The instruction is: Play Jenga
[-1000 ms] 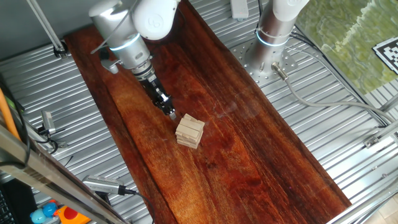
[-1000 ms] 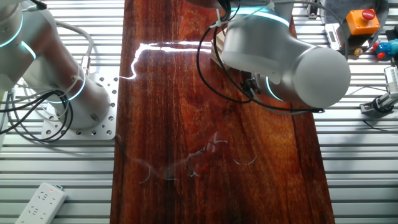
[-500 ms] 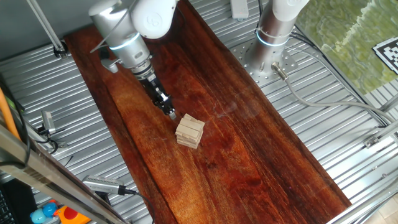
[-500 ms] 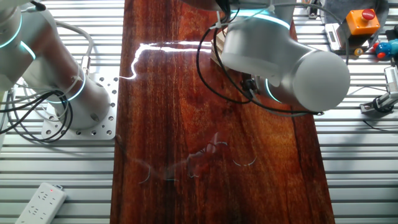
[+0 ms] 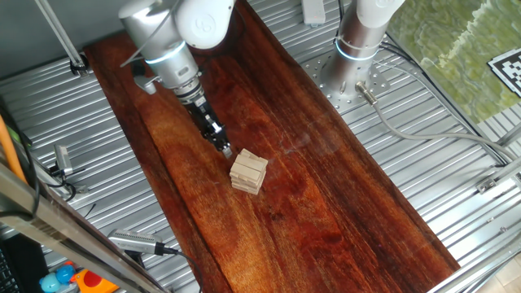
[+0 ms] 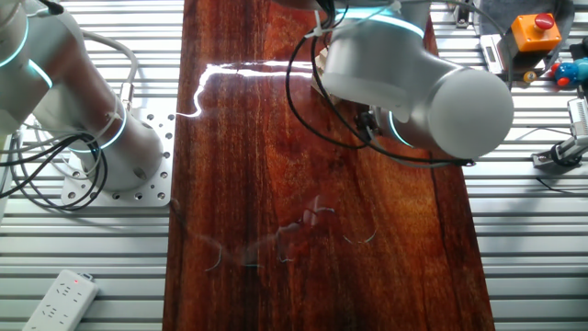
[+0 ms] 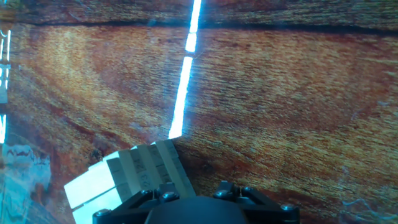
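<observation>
The Jenga [image 5: 248,172] is a small stack of pale wooden blocks in crossed layers, standing near the middle of the dark wood board [image 5: 326,203]. My gripper [image 5: 225,150] comes down at a slant from the upper left. Its narrow tip is partly open and sits right at the stack's upper left corner, holding nothing. In the hand view the Jenga [image 7: 124,177] fills the lower left, just ahead of the gripper's dark body [image 7: 196,208], which hides the fingertips. In the other fixed view the arm [image 6: 413,83] covers nearly all of the stack.
A second robot arm's base [image 5: 358,41] stands on the ribbed metal table beside the board, with cables [image 5: 407,130] trailing from it. A white power strip [image 6: 60,299] lies at the lower left. A box with a red button [image 6: 535,32] sits at the upper right.
The arm's upper part has shifted very slightly. The gripper tip stays at the stack's corner and the blocks have not moved.
</observation>
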`<state>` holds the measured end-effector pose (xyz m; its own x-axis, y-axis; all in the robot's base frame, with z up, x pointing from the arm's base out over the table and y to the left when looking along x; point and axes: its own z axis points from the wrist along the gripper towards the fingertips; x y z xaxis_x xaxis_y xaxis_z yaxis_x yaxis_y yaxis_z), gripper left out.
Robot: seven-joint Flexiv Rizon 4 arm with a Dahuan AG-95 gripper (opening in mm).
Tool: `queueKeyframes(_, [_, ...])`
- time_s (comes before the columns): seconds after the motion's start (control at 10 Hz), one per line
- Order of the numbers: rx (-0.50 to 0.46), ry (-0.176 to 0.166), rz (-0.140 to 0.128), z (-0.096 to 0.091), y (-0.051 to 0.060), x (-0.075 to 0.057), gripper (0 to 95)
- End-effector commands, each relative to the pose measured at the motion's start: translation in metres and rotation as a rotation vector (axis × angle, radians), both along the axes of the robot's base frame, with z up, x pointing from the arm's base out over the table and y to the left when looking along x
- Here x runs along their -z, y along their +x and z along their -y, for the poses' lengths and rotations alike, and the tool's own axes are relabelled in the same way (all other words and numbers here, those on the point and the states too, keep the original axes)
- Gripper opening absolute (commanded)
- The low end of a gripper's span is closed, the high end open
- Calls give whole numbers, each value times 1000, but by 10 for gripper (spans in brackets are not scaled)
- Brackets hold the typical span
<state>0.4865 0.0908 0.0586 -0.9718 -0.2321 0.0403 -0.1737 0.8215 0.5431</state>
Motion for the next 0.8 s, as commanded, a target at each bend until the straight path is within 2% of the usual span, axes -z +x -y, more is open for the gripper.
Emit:
queueKeyframes(0.1, [-1,-1,-1,0,1,1,380])
queueKeyframes(0.8, [9,-5,-1,-8,1,3,380])
